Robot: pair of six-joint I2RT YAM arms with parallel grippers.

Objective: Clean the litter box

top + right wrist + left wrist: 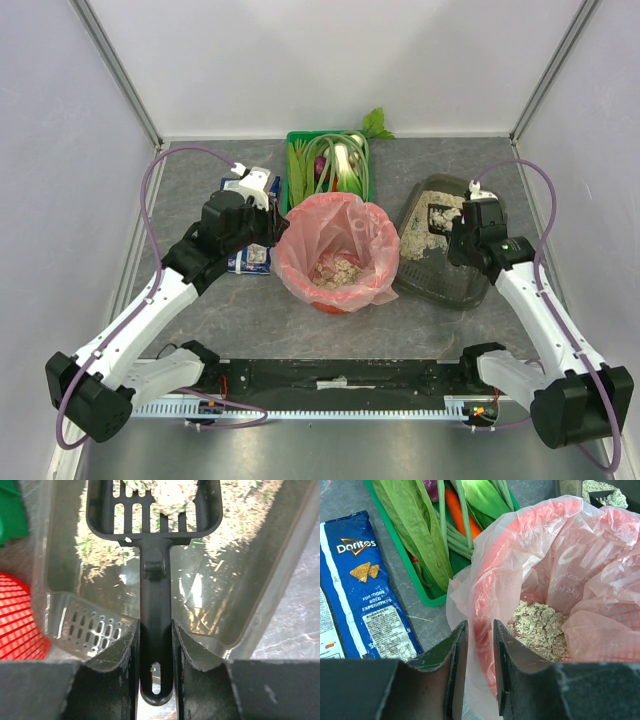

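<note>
Overhead, the litter box (450,282) lies right on the surface, touching the bin (290,262), with a crate (291,165) beyond.
Left wrist: left tool (480,630) hovers part open at the bin's bagged rim.
Right wrist: right tool (155,630) clenches the loaded scoop (155,580) over the box.
Scooping step, probably; next a level lift leftward over both rims.

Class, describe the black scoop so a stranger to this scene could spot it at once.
Find the grey litter box right of the pink-bagged bin. Over it, the right gripper's jaws clamp the scoop's handle. Its black slotted head, carrying litter, sets it apart from the translucent tray.
</note>
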